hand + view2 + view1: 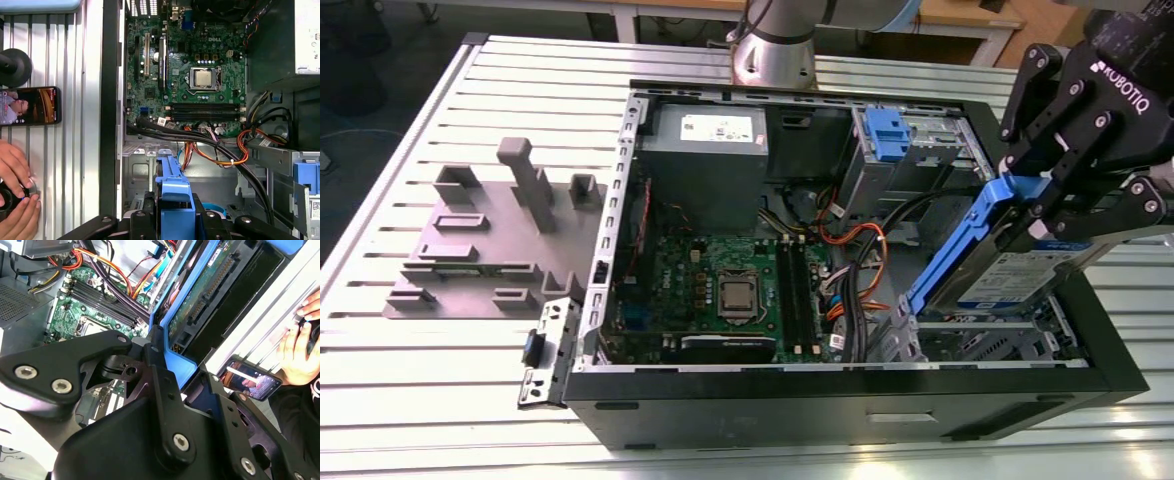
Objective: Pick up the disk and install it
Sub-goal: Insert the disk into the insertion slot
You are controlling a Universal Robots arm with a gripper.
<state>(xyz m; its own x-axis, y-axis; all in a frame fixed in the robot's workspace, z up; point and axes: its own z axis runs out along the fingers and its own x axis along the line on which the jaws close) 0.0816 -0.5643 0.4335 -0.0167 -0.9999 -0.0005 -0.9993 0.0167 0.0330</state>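
Note:
The disk (pixel 1011 281), a silver drive with a white-and-blue label and blue carrier rails, hangs tilted over the drive bay (pixel 987 335) at the exterior view's right end of the open computer case. My gripper (pixel 1051 212) is shut on its upper end, black fingers clamping the blue rail. In the second wrist view the disk (pixel 207 287) shows its green circuit-board underside, with the blue carrier between the gripper's fingers (pixel 162 375). In the first wrist view the blue carrier (pixel 173 187) juts out from the gripper (pixel 173 222) above the metal bay.
The open case (pixel 854 395) holds a motherboard (pixel 720 290), a grey power supply (pixel 707 160), a small blue latch (pixel 886 135) and orange and black cables (pixel 220 150). A grey fixture (pixel 480 250) lies on the slatted table. A phone (pixel 30 105) and a person's hands (pixel 15 180) are beside the case.

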